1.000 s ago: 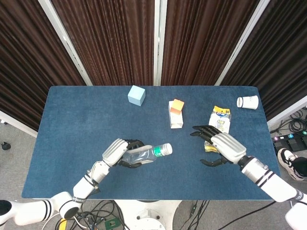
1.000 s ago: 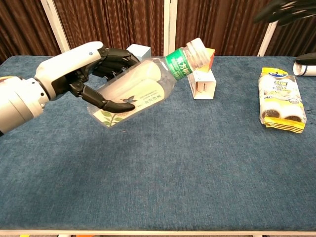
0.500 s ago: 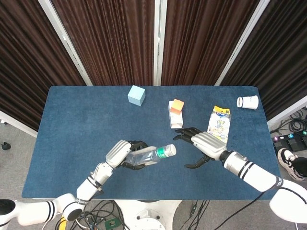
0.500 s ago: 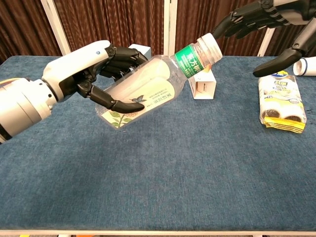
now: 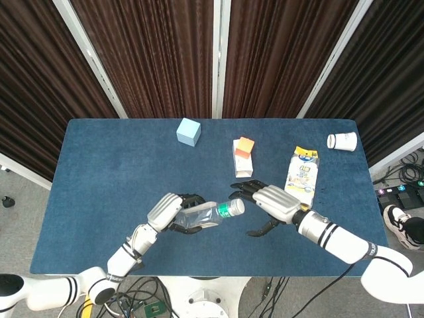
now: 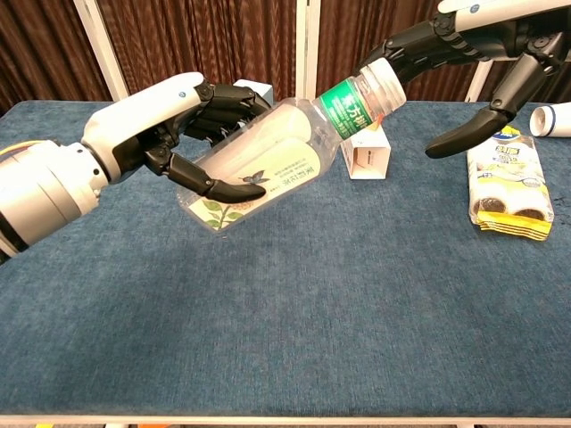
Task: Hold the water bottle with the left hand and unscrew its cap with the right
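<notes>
Clear water bottle point(image 6: 259, 165) sits tilted above the counter point(image 6: 294, 303) in the left hand point(image 6: 169, 120); the right hand point(image 6: 473, 53), fingers spread and empty, has closed in on the cap point(image 6: 385, 82), so unscrewing can begin.

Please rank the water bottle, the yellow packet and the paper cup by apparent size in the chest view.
1. Water bottle, though nearest the camera.
2. Yellow packet.
3. Paper cup, cut off by the frame edge.

Left hand point(image 5: 165, 211) grips water bottle point(image 5: 205, 214) tilted above table point(image 5: 99, 165) nr front edge, cap point(image 5: 238, 206) twd right hand point(image 5: 268, 201), fingers spread just beside cap. Blue cube point(image 5: 189, 131), carton point(image 5: 243, 158), packet point(image 5: 302, 174), cup point(image 5: 342, 141) twd back edge.
</notes>
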`<state>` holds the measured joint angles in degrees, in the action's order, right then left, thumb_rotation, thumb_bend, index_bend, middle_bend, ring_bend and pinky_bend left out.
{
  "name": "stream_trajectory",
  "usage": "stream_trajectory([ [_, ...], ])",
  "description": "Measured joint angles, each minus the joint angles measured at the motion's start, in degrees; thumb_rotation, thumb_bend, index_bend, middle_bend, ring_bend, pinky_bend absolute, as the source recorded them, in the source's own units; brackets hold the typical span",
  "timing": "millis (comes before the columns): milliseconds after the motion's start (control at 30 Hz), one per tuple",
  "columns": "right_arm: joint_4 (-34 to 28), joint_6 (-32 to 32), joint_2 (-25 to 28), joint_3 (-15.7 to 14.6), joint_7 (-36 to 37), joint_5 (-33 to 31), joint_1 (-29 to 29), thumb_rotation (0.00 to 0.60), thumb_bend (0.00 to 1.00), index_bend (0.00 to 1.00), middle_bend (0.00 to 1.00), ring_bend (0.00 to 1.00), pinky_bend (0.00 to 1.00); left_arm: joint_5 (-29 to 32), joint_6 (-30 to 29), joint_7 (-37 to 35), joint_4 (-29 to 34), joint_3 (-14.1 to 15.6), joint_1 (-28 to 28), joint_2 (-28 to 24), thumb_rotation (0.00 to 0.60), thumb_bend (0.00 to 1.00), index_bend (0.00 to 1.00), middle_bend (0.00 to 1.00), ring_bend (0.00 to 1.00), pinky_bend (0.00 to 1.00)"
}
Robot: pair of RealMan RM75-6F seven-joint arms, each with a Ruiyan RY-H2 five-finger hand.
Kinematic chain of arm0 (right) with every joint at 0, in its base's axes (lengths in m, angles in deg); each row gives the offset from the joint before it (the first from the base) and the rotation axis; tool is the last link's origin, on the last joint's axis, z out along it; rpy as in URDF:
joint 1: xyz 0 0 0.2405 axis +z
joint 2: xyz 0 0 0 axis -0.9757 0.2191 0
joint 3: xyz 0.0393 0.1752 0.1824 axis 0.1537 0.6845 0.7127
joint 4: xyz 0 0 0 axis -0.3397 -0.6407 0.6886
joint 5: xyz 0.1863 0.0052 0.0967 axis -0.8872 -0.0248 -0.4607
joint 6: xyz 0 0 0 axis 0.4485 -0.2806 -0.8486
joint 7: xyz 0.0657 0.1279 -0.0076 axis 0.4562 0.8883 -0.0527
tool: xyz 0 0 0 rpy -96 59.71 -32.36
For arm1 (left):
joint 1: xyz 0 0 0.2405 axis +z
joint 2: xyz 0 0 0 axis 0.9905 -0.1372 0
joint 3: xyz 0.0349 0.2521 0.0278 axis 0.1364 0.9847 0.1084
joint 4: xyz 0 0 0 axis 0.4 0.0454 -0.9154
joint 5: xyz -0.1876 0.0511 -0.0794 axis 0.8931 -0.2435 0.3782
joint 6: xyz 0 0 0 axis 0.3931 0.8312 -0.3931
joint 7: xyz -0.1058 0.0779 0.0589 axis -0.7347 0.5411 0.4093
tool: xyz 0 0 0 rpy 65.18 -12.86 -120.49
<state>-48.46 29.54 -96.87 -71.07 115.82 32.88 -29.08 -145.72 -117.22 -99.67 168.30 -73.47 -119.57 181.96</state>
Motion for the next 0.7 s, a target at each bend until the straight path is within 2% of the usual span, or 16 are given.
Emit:
stream_trajectory([
  [500, -1.00, -2.91, 1.17, -0.76, 0.55, 1.77, -0.01, 0.499, 0.10, 0.18, 0.03, 0.00, 0.00, 0.48, 0.13, 0.03, -0.59, 0.47, -0.19, 0.08, 0.600, 0.48, 0.57, 0.58, 0.49, 0.63],
  [700, -0.50, -2.16, 1.47, -1.37, -0.34, 0.06, -0.16, 0.498, 0.10, 0.18, 0.03, 0.00, 0.00, -0.22, -0.78, 0.36, 0.03, 0.60, -0.14, -0.46, 0.600, 0.48, 0.57, 0.58, 0.49, 0.63],
])
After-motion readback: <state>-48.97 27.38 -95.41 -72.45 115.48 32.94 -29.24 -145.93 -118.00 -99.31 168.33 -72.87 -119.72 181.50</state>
